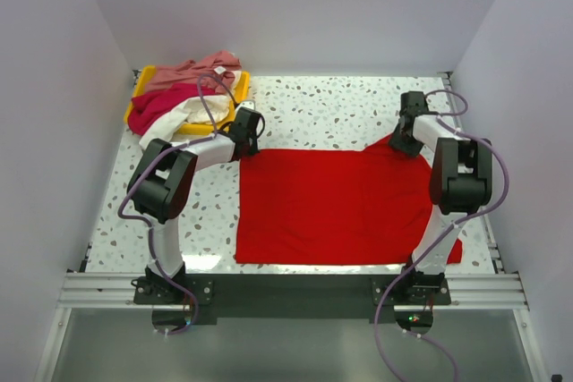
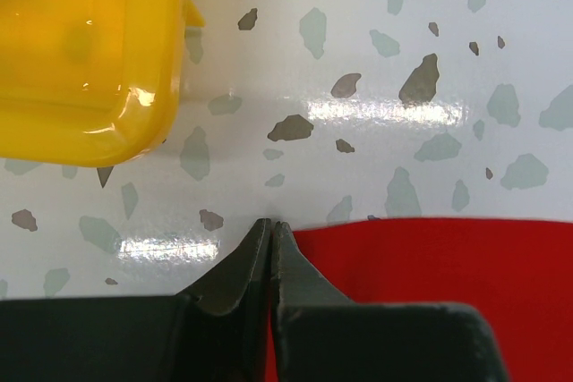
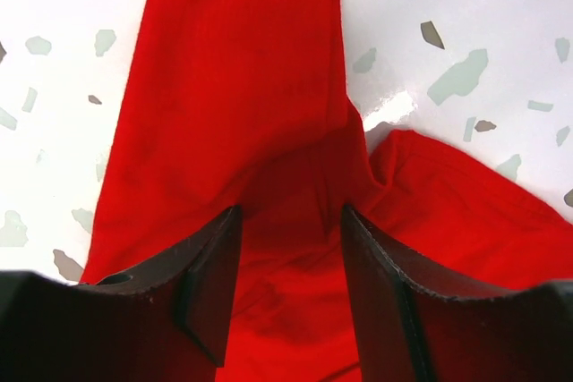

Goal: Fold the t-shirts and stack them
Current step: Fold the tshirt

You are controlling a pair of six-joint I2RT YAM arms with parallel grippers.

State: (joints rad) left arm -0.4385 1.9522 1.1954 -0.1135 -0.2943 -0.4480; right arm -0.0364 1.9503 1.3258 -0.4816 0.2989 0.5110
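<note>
Top external: bright red cloth t-shirt point(image 1: 331, 207) flat on speckled white table point(image 1: 322, 105); other t-shirts point(image 1: 183, 87) heaped in shallow yellow plastic tray point(image 1: 143, 76).
Left wrist: left gripper point(image 2: 271, 225) clenched at shirt corner, hold on cloth unclear.
Right wrist: right gripper point(image 3: 289, 212) released, jaws straddling raised shirt fold.

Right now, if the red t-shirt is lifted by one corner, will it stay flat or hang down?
Probably it hangs limp: the red t-shirt bunches into soft folds by the right claw. It lies thin and flat, so it is likely light. Pushed, it would probably wrinkle, not slide whole.
</note>
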